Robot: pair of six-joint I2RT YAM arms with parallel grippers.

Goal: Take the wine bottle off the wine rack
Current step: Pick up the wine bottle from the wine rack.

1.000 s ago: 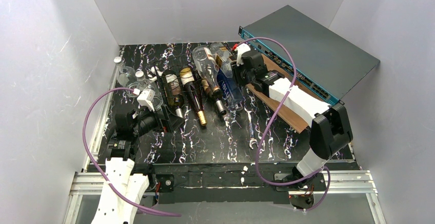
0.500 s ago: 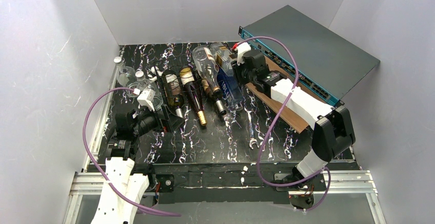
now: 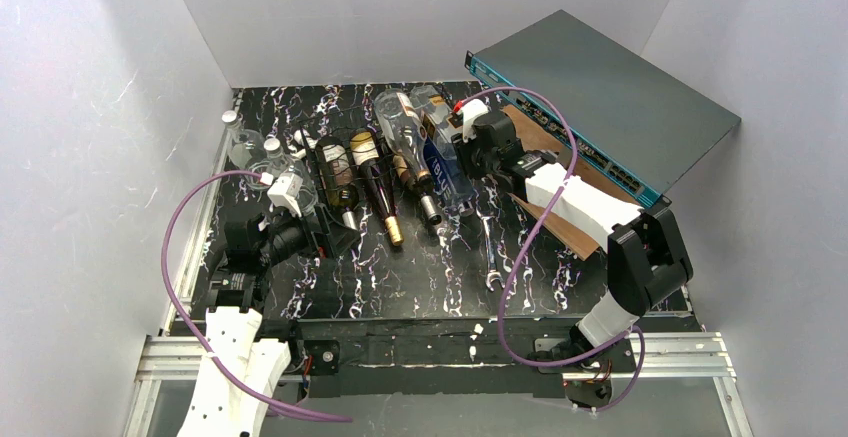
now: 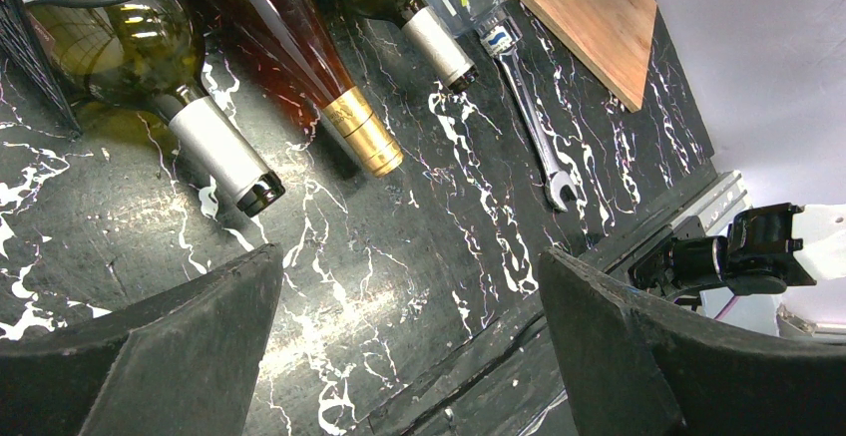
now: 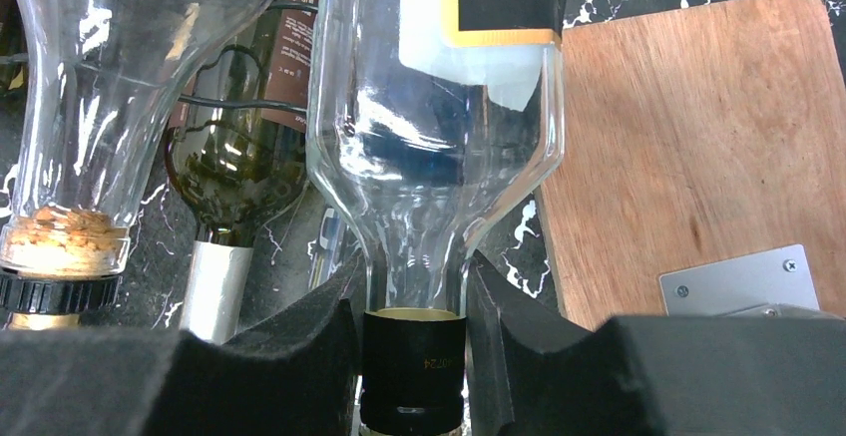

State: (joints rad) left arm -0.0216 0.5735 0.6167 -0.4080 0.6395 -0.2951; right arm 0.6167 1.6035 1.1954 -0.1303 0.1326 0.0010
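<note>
**Right claw** (image 5: 412, 331): clenched on the neck of a clear glass wine bottle (image 5: 429, 157) with a black cap. The two black foam fingers (image 5: 309, 341) press the neck just above the cap, one on each side. The bottle's body reaches straight ahead of the claw, with its label at the far end.

Ahead and to the left of the claw lies a second clear bottle (image 5: 100, 77) with cork crumbs in its neck. Between the two, lower down, is a dark green bottle with a silver foil neck (image 5: 234, 172), with a thin strand of black wire in front of it.

Seen from above, the clear glass wine bottle lies at the right end of the low black wire wine rack (image 3: 320, 162), on top of the other bottles. Whether it touches the wire cannot be told.

To the right of the claw is a flat brown wooden board (image 5: 688, 147) carrying a small grey metal plate with two screws (image 5: 733, 281). Beyond that is a flat grey box with a teal edge (image 3: 610, 87).

**Left claw** (image 4: 407, 256): released, jaws spread wide with nothing between them, hovering low over the black, white-veined marble tabletop (image 4: 339, 207). Ahead of it, with their necks pointing toward the claw, lie a pale olive bottle with a silver foil neck (image 4: 150, 47) and, just to its right, a dark amber bottle with a gold foil capsule (image 4: 364, 137). Further ahead and to the right, a steel open-ended spanner (image 4: 539, 137) lies flat on the tabletop, well apart from both fingers
</note>
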